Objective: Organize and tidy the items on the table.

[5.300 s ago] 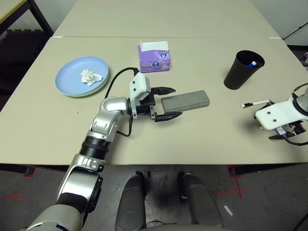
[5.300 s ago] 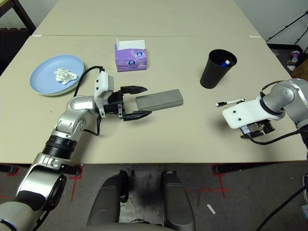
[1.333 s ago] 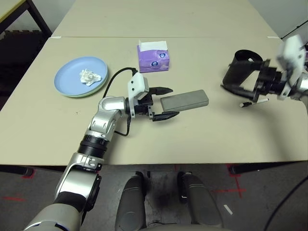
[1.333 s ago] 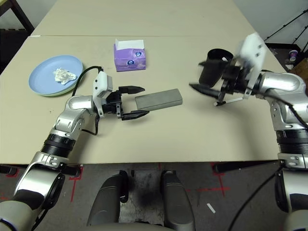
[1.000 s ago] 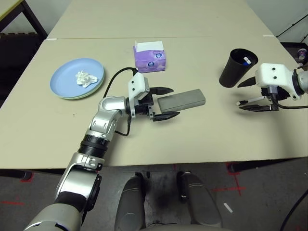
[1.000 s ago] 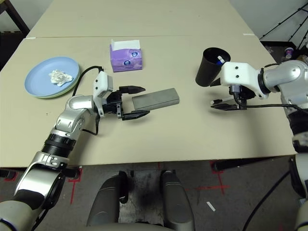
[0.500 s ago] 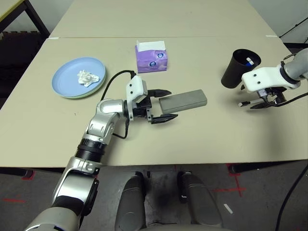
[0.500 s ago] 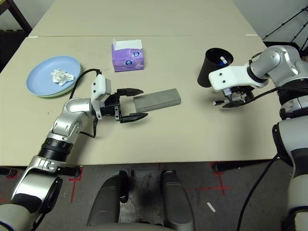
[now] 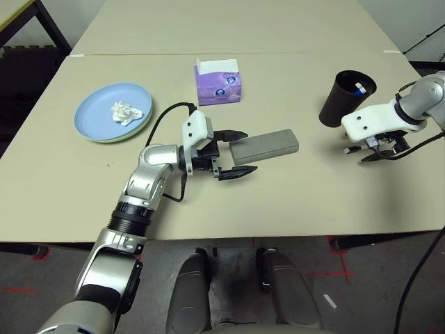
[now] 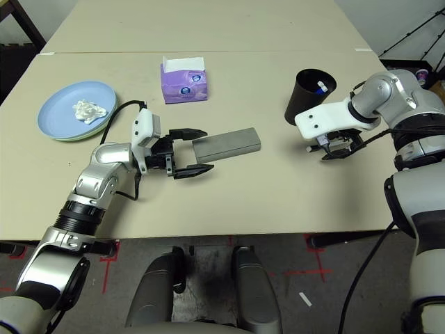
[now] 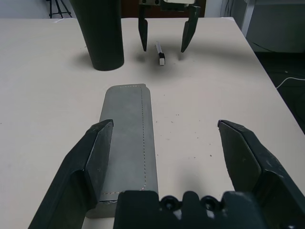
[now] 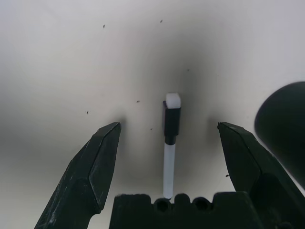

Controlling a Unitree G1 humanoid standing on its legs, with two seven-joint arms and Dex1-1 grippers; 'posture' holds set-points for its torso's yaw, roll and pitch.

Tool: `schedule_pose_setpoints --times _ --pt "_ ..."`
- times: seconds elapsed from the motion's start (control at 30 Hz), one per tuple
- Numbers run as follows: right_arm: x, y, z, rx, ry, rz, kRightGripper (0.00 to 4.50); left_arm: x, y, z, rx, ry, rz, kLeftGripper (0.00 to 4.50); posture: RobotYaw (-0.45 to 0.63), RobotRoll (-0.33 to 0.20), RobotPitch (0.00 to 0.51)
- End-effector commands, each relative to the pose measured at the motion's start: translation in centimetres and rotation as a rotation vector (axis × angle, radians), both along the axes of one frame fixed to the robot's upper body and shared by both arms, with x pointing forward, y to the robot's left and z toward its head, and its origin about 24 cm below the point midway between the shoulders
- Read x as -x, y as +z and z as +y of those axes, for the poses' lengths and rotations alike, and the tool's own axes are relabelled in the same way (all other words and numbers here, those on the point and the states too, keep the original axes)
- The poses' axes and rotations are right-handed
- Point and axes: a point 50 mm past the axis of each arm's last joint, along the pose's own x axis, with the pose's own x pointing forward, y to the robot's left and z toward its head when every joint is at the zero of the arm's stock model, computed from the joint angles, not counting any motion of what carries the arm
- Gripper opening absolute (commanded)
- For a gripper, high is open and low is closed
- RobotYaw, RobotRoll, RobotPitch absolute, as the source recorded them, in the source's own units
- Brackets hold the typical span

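A grey oblong glasses case (image 9: 265,144) lies mid-table. My left gripper (image 9: 237,153) is open at its near end, with the case beside one finger (image 11: 95,157) and untouched. Further right, a thin white pen (image 12: 170,143) lies on the table (image 9: 292,202) between the spread fingers of my open right gripper (image 9: 375,149), which points down over it. Just behind stands the black cup (image 9: 345,99) with another pen (image 9: 359,88) inside. A light blue plate (image 9: 104,104) holding crumpled white tissue (image 9: 128,113) sits at the left on a pale green rim. The sunglasses are out of view.
A purple tissue box (image 9: 220,85) stands behind the case. A second beige tabletop (image 9: 229,28) adjoins at the back. The table's right edge runs close behind my right arm, and a black cable (image 9: 167,118) loops off my left wrist.
My right gripper has moved sideways and is now over the white pen, fingers straddling it. The left gripper and the case have stayed put. The camera view has shifted slightly.
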Motion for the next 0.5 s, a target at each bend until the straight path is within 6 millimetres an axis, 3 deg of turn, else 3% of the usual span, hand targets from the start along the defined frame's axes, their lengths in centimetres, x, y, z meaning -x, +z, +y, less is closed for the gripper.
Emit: schedule_pose_setpoints --times 0.03,0.5 --pt "0.09 -0.01 -0.36 0.019 -0.01 0.009 4.47 0.24 -0.27 0.14 0.0 0.006 0.006 4.5 -0.02 0.0 0.216" --pt "-0.13 -0.46 -0.05 0.032 -0.003 0.008 4.47 0.66 -0.25 0.4 0.001 0.023 0.008 4.5 0.0 0.0 0.226"
